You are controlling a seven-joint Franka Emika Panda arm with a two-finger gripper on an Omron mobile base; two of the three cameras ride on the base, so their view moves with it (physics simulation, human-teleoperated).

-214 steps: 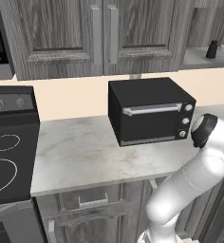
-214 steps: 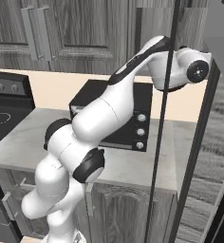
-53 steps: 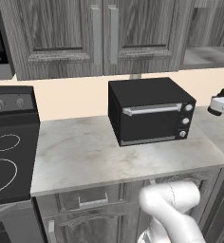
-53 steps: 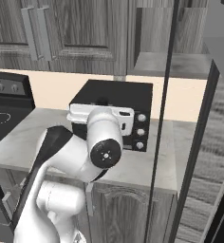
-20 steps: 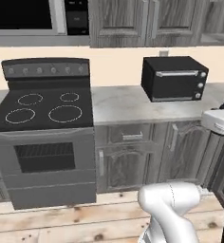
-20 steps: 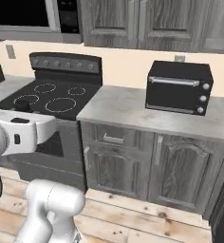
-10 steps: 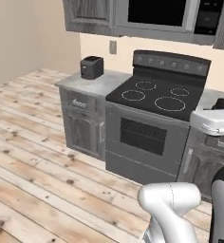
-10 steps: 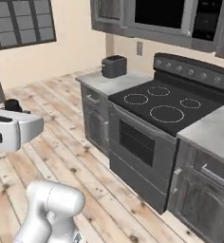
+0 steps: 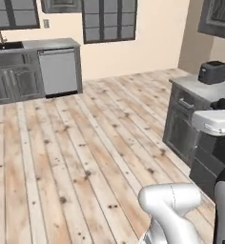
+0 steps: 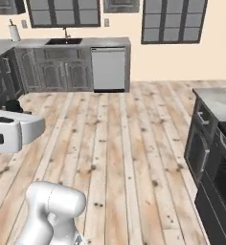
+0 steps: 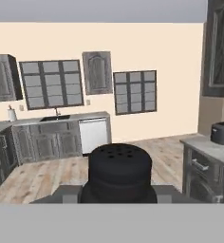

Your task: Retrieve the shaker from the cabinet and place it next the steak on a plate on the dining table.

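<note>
Midway: shaker in transit across the kitchen.

The black shaker (image 11: pixel 119 172) sits at the bottom centre of the hand view, its perforated top facing the camera, evidently clamped in the pincer (image 11: pixel 117 193) so it travels safely to the dining table, judging by the open wooden floor (image 9: pixel 76 143) ahead. The arm is tucked close, its forearm (image 10: pixel 12 130) level at the left edge of the right base view.

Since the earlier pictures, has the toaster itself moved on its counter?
No. The toaster sits on the counter by the stove as before; the base turned, so the whole view shifted.
</note>
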